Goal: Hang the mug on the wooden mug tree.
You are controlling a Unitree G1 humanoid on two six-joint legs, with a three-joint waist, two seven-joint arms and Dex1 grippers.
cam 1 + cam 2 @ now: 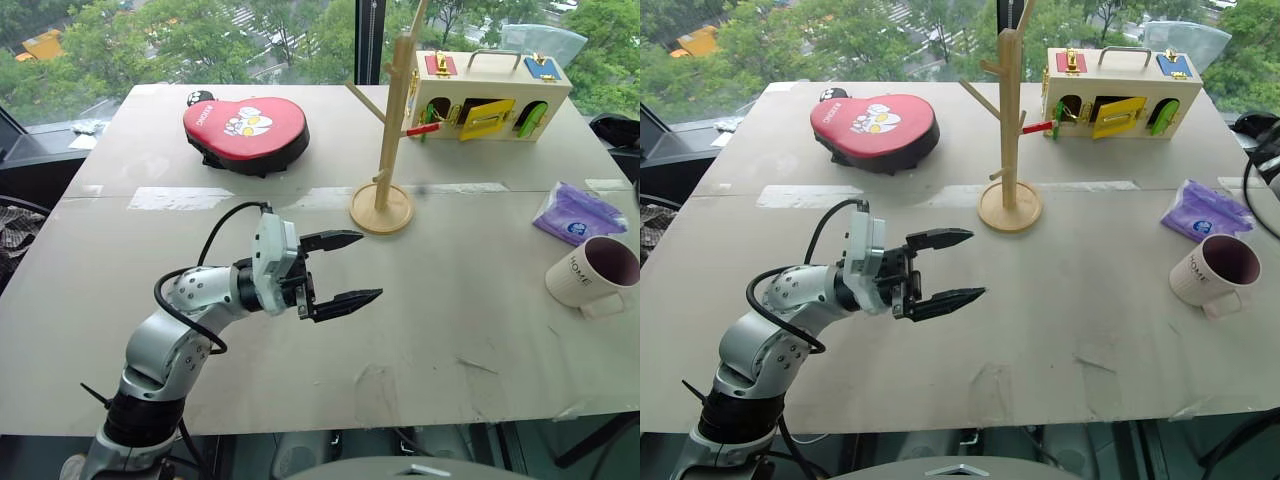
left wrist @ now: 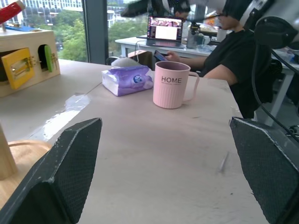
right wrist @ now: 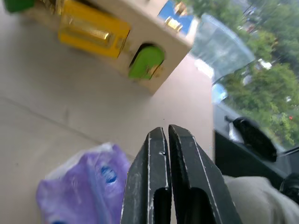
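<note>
The pale pink mug (image 1: 592, 272) with a dark purple inside stands upright near the table's right edge, its handle toward the front. The wooden mug tree (image 1: 385, 150), a pale pole with thin pegs on a round base, stands at mid-table, left of the mug. My left gripper (image 1: 370, 266) hovers open and level in front of the tree, pointing right toward the mug, with nothing between its fingers. In the left wrist view the mug (image 2: 171, 85), marked HOME, is far ahead of them. My right gripper (image 3: 163, 133) is shut and empty, above the table by the purple tissue pack (image 3: 84, 186).
A purple tissue pack (image 1: 578, 213) lies just behind the mug. A wooden box with coloured doors (image 1: 490, 90) sits at the back right, a red cushioned pad (image 1: 245, 128) at the back left. A person in black (image 2: 233, 51) sits beyond the table's right edge.
</note>
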